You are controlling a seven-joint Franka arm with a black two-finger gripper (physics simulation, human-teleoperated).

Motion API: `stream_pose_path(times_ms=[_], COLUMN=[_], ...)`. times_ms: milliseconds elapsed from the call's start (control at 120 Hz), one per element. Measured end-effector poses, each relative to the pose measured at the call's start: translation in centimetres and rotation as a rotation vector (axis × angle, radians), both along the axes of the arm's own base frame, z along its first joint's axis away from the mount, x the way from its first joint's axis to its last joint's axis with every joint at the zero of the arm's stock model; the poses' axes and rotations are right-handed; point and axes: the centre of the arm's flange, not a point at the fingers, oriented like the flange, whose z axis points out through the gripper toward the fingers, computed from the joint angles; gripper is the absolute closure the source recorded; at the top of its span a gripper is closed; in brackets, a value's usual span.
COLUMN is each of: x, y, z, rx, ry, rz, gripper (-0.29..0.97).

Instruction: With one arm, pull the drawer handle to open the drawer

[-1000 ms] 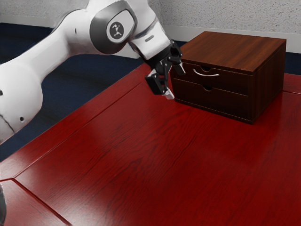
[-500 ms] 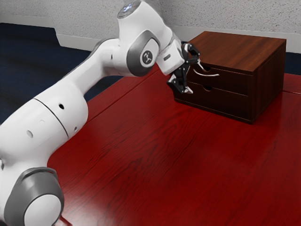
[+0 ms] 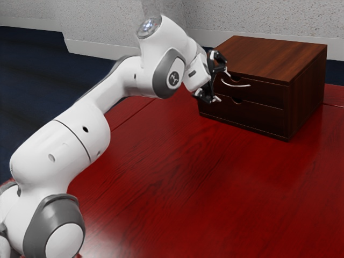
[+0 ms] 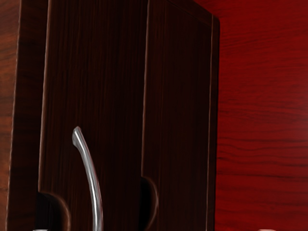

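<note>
Item under inspection: the drawer handle [image 3: 236, 85], a single thin, silver, bowed bar. It is fixed across the front of the top drawer [image 3: 263, 92], below a finger notch [image 4: 53, 214] cut into the panel. I judge it rigid metal, smooth and likely slick, so a hold across the bar near its middle, where the bow stands furthest off the wood, should resist slipping along it. The drawer itself looks like solid dark wood. I expect moderate weight and a straight, stiff slide, so the pull should run square to the front. The top drawer sits flush and is not yet opened. Below it is the lower drawer [image 3: 252, 112], also flush, with its own notch [image 4: 150, 202] and no bar that I can see. Count: two drawers, two notches, one handle, one cabinet [image 3: 269, 56]. The cabinet stands on the red bench [image 3: 188, 177], toward the exterior view's right. My claw [image 3: 214, 78] is spread open at the handle's end toward the exterior view's left. It grips nothing, and I cannot confirm contact.
</note>
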Motion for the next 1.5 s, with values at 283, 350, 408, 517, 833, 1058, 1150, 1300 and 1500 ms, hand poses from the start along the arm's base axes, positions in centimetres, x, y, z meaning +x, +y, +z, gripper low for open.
stream_pose_path(times_ms=[283,350,408,517,833,1058,1150,1300,1500], x=[1.6,1.8,1.9,1.9,2.1,2.4,2.5,2.6,2.7], y=[-0.4,-0.5,-0.6,-0.6,-0.1,0.4,0.4,0.3,0.2], z=[-2.8,-3.2,-3.5,-3.6,-2.9,-3.5,-3.5,-3.9,-4.7], rx=[0.033,0.036,0.037,0.037,0.018,-0.006,-0.014,-0.027,-0.040], ry=[-0.047,-0.052,-0.055,-0.062,-0.115,-0.146,-0.157,-0.158,-0.149], rz=[0.000,0.000,0.000,0.002,0.033,0.067,0.076,0.087,0.099], gripper=[0.09,0.07,0.07,0.09,0.25,0.28,0.30,0.38,0.45])
